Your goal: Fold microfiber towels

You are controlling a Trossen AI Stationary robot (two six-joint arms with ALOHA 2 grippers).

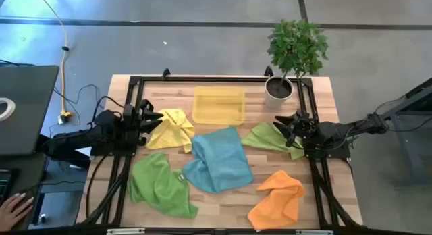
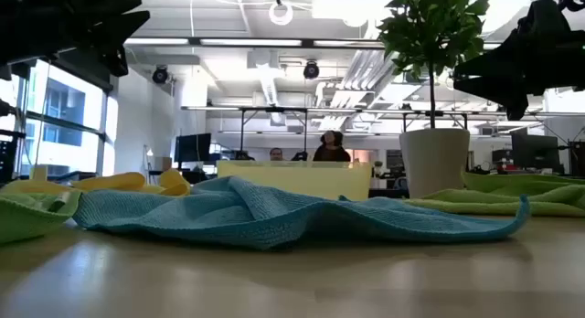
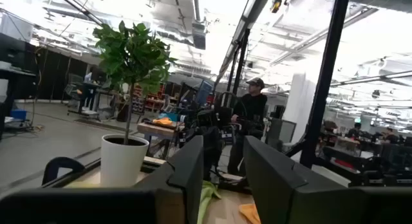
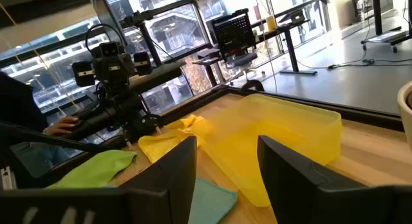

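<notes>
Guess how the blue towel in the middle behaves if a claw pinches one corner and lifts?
Probably floppy: the blue towel lies in soft rumpled folds, so it would likely drape and hang. Probably light, since its raised creases hold up on their own in the low view. It overlaps the green towel at one edge, so it might drag that along.
</notes>
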